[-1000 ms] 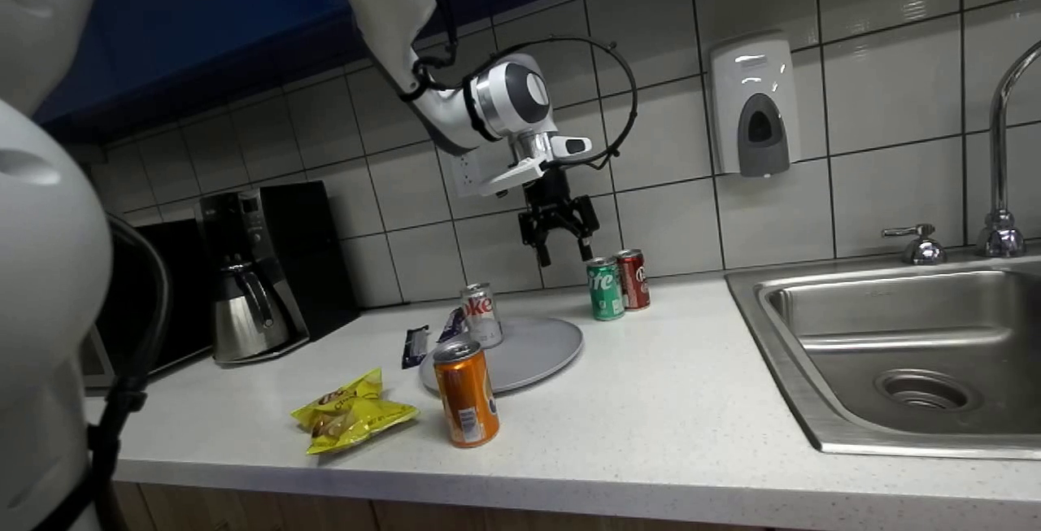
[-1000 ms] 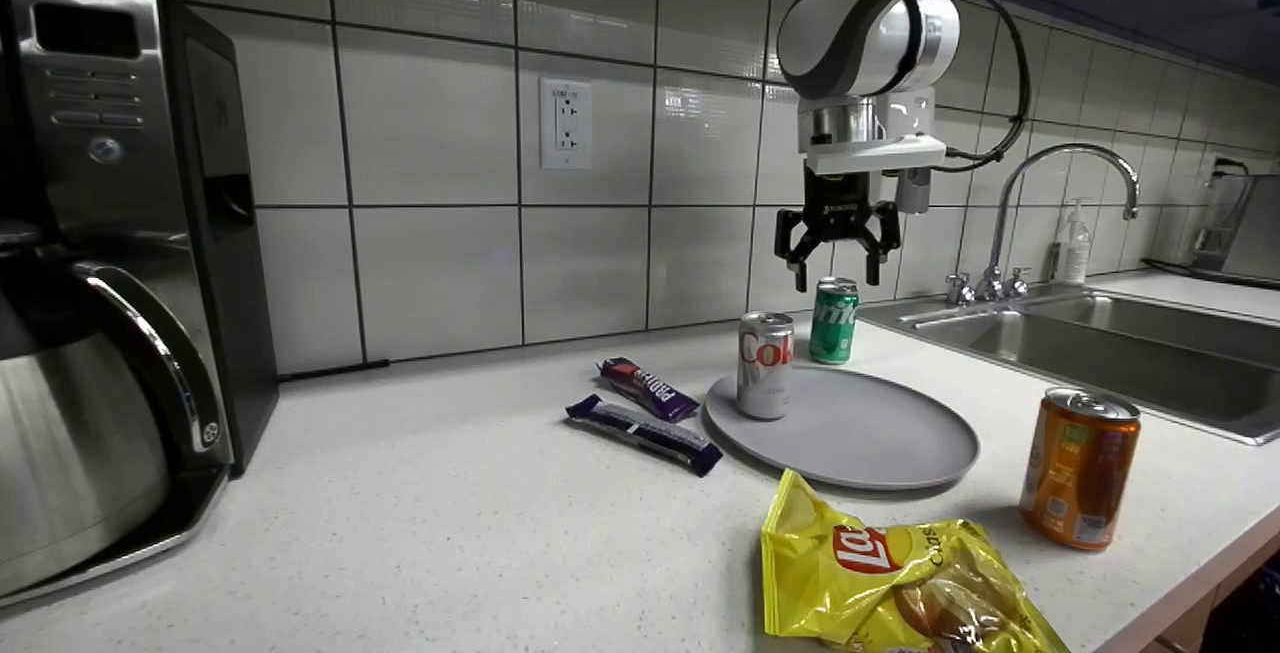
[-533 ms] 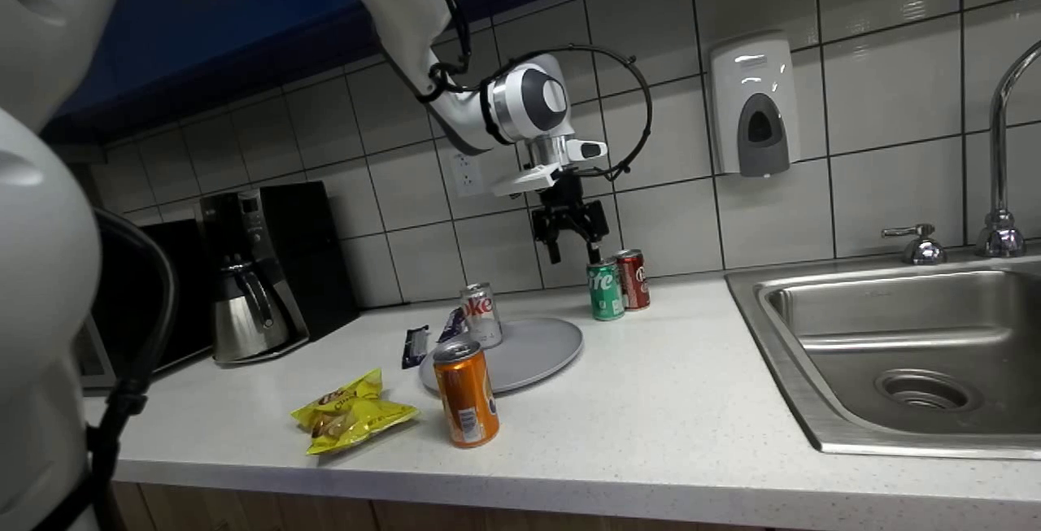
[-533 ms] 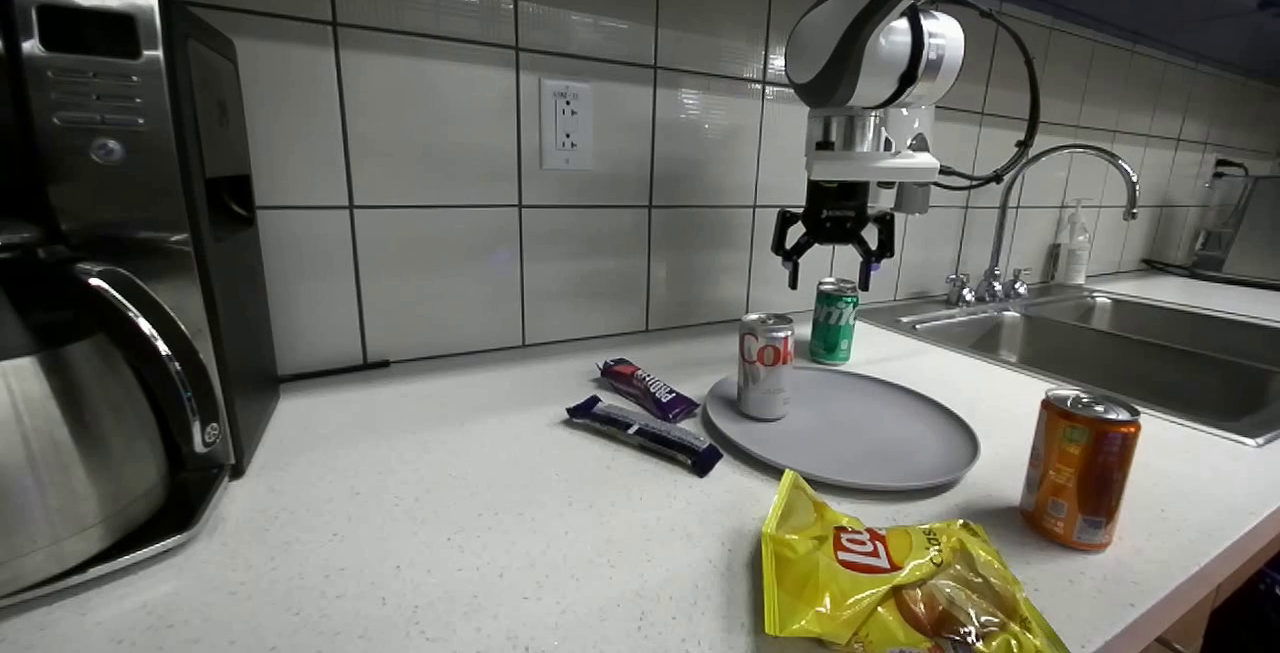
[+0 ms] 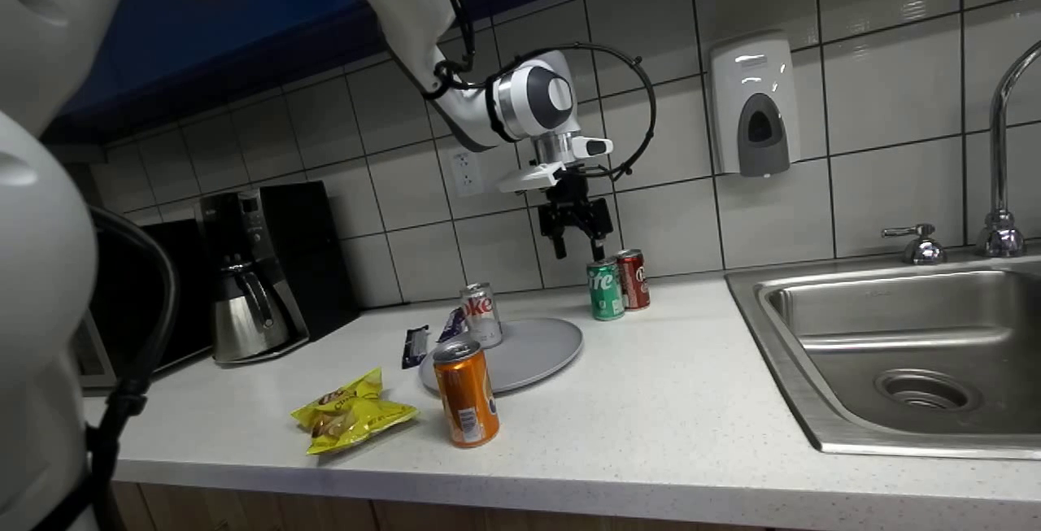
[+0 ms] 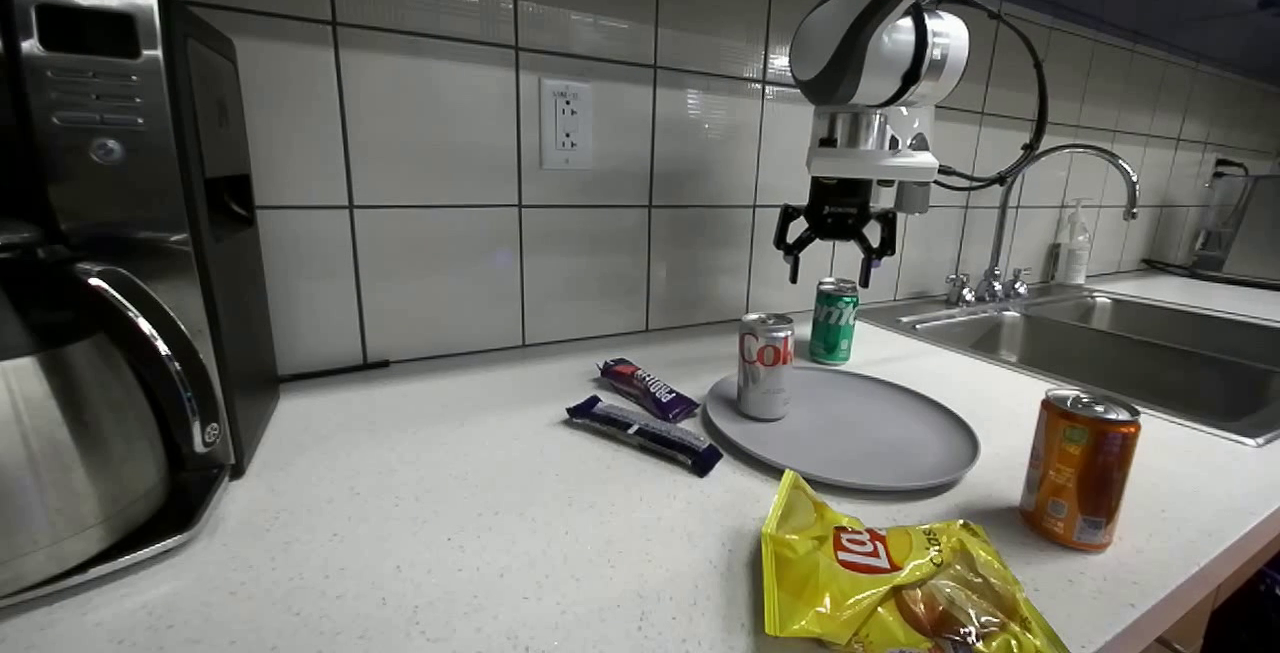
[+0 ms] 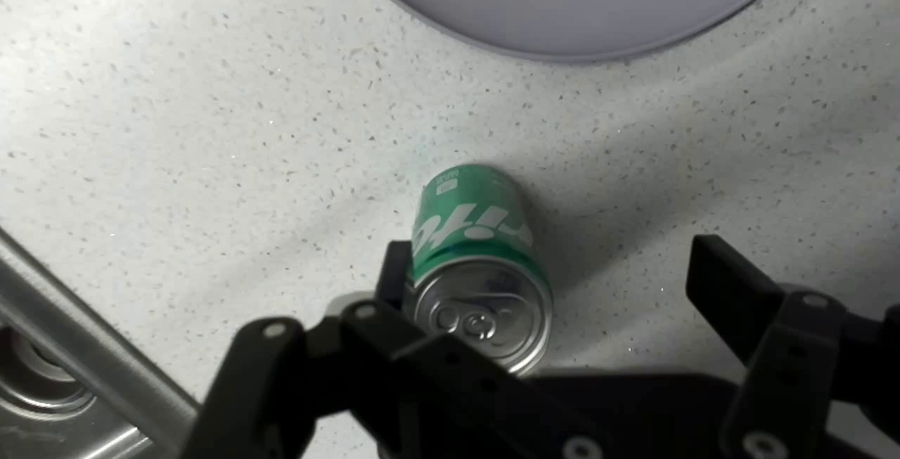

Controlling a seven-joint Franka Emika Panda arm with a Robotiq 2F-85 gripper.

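Wrist view: Sprite can (image 7: 474,216) green, white lettering; plate (image 7: 576,2) at 1 o'clock plain grey; counter (image 7: 246,107) white, grey-speckled. In an exterior view: gripper (image 6: 829,279) black; soda can (image 6: 1080,473) at 4 o'clock orange; chip bag (image 6: 890,578) at 5 o'clock yellow, red logo.

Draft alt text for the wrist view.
Upright green can, seen from above, framed off-center by an open, empty black gripper. On the speckled white counter, a gray plate shows at top; a steel sink enters at lower left.
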